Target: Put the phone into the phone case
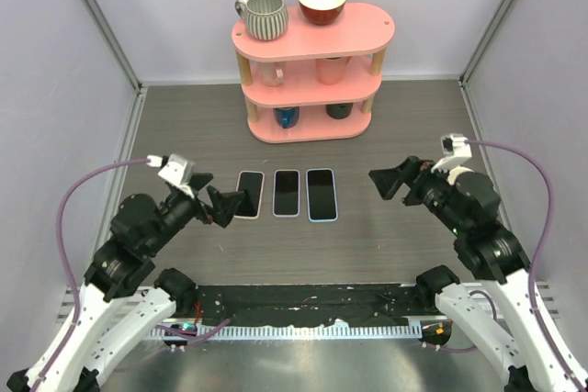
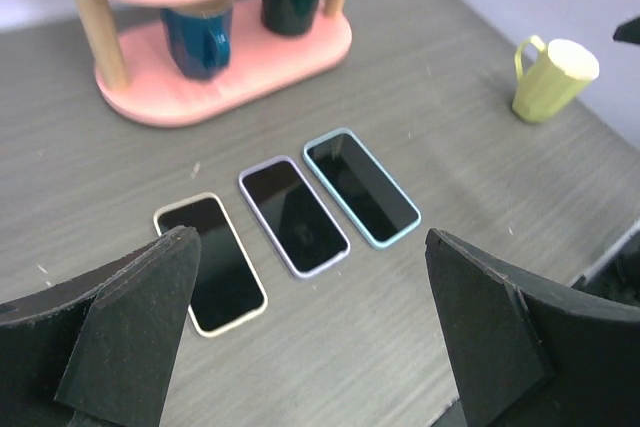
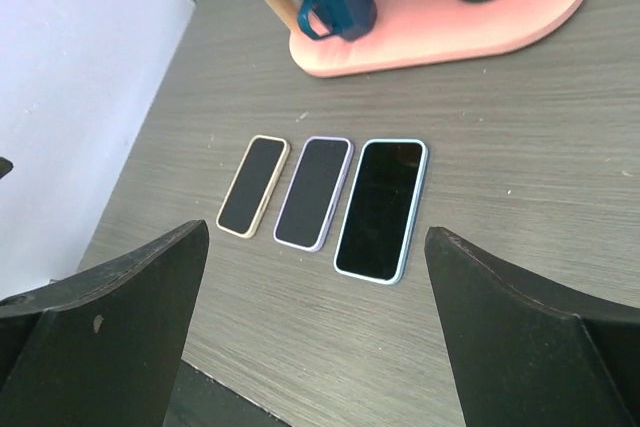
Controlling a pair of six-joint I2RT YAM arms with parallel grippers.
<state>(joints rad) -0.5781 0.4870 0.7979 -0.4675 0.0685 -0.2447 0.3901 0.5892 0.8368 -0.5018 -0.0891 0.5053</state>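
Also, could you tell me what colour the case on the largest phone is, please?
Light blue around the largest phone; it shows best in the right wrist view.

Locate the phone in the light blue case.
In the top view the phone in the light blue case lies rightmost in the row of three, beside the lavender-cased phone, in front of the pink three-tier shelf.

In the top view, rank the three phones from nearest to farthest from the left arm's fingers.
1. Cream phone, left end of the row, right beside the left fingers.
2. Lilac phone, middle of the row.
3. Blue phone, right end of the row.
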